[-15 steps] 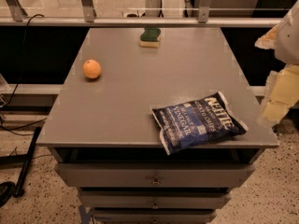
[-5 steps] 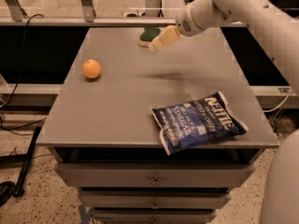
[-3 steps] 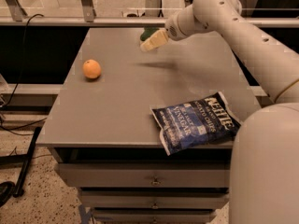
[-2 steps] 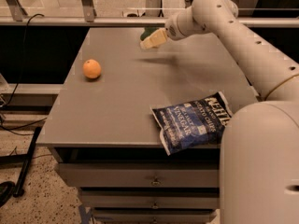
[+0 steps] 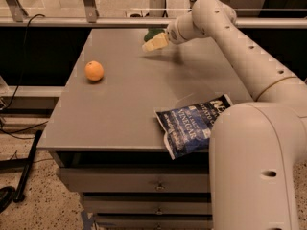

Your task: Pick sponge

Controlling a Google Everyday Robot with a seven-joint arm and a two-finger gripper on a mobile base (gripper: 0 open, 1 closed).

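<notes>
I see my gripper [image 5: 154, 43] in pale cream-yellow at the far edge of the table [image 5: 115, 114], which is plain matte grey. Just behind the gripper, the sponge [image 5: 152, 32] shows dark green. My arm [image 5: 249, 56] is off-white with a few small dark spots. The orange [image 5: 94, 71] is bright orange. The chip bag [image 5: 192, 127] is dark blue with white lettering. The floor [image 5: 33, 210] is speckled beige.
</notes>
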